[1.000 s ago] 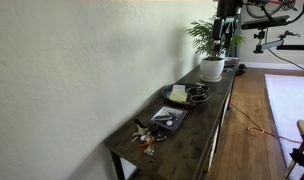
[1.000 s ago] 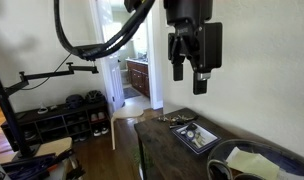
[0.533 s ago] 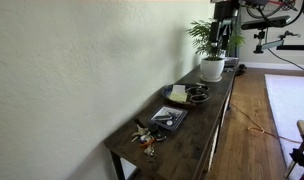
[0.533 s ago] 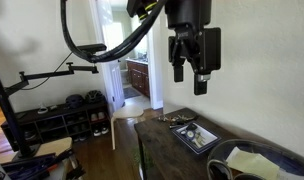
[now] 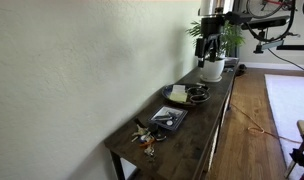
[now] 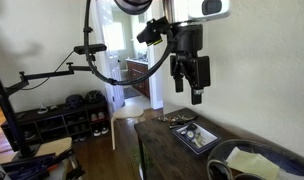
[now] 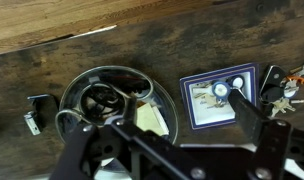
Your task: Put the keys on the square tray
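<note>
You have long dark table (image 5: 200, 122) along white wall (image 5: 82, 70). Round dark plate (image 5: 176, 98) carries pale paper notes, dark looped item lying on it. White-potted plant (image 5: 212, 68) stands at table's far end. Shoe rack (image 6: 67, 118) sits near doorway (image 6: 137, 75).

Bench (image 5: 192, 135): one, long and dark.

Items counted on it in an exterior view:
- Two bunches of keys (image 5: 145, 137); the separate keys are too jumbled to number.
- One square tray (image 5: 164, 124).
- One round plate (image 5: 168, 97).
- One dark looped item.
- One potted plant (image 5: 212, 62).

The wrist view confirms one tray (image 7: 202, 115), one plate (image 7: 92, 72) and two bunches of keys (image 7: 282, 92). It adds one small dark object (image 7: 32, 112) of unclear kind.

Robot arm (image 6: 184, 40): one, carrying one pair of jaws.
</note>
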